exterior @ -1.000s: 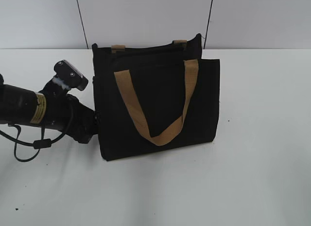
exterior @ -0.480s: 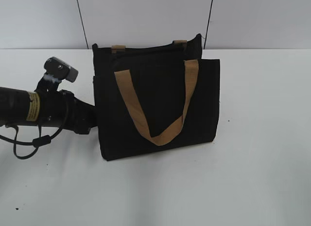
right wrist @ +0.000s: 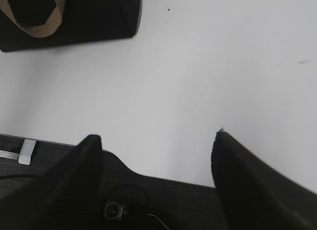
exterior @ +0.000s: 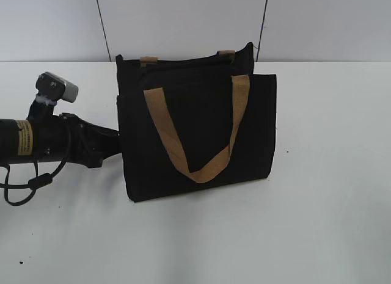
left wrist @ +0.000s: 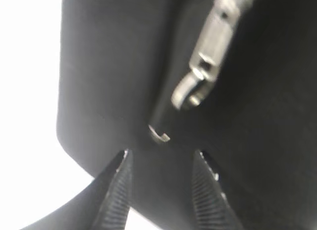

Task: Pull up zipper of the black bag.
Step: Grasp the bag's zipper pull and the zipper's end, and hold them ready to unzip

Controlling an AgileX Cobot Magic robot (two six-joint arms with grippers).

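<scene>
The black bag (exterior: 195,131) stands on the white table with a tan handle (exterior: 183,156) hanging down its front. My left gripper (exterior: 115,151) is at the bag's left side. In the left wrist view its jaws (left wrist: 162,158) are open with black fabric (left wrist: 104,67) right in front of them. The zipper's silvery pull tab (left wrist: 210,47) hangs just beyond the fingertips and is not gripped. My right gripper (right wrist: 156,136) is open and empty over the table's near edge, far from the bag (right wrist: 89,17).
The white table (exterior: 317,204) stretches to the right and front of the bag. A white panelled wall (exterior: 183,21) stands behind. A dark base with a cable (right wrist: 148,200) lies below the table's front edge under the right gripper.
My left arm has risen a little at the bag's side, and its wrist camera has swung left. The bag has not moved.
</scene>
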